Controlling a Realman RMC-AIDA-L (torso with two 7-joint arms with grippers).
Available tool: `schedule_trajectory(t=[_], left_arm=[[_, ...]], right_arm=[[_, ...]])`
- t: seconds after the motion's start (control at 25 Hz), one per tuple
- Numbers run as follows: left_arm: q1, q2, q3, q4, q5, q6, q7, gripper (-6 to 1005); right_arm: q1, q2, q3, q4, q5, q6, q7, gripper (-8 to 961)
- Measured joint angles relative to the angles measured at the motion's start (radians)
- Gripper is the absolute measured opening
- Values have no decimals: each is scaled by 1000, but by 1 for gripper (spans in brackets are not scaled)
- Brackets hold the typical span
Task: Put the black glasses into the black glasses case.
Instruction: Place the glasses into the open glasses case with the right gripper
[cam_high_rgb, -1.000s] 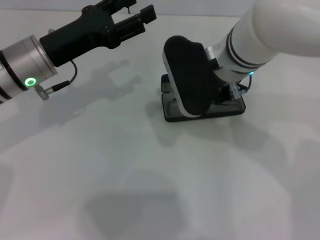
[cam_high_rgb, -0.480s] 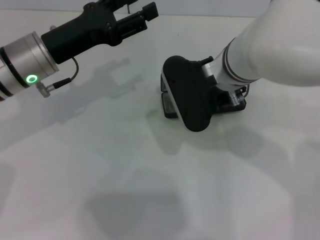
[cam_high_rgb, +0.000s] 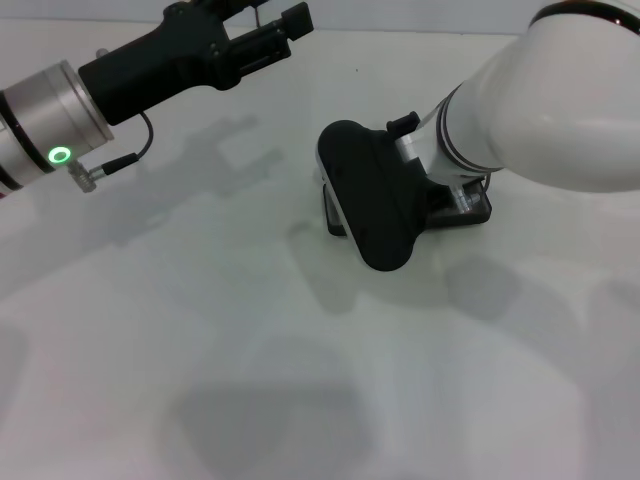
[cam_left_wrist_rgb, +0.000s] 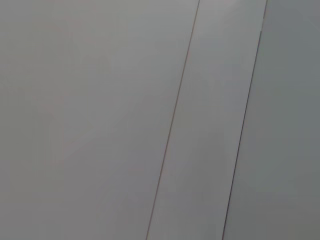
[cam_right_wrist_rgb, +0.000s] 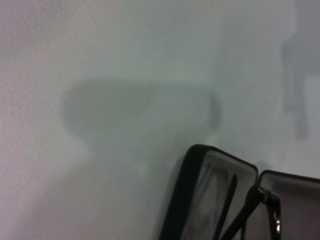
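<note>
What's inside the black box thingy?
The black glasses case is open, and parts of the black glasses show inside against its grey lining. The picture's edge cuts off the rest.

Legible text: none in any view.
Black glasses case (cam_right_wrist_rgb: 192, 200): no lettering can be read on the parts that show.
Left arm (cam_high_rgb: 60, 120): a green ring light glows on the silver collar; it carries no characters.
Table (cam_high_rgb: 200, 350): plain white surface, unmarked.
Left wrist view: plain grey panels without signs.
</note>
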Motion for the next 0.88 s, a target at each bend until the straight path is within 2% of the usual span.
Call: schedule_trajectory(t=[0.24,0.88], left_arm=[[-2,1,0,-3,2,0,0,799],[6,3,0,4,19,5,9,799]], right_arm=[[4,0,-10,-11,-59,-6,47,104],[10,0,-93,-17,-65,7,94,128]])
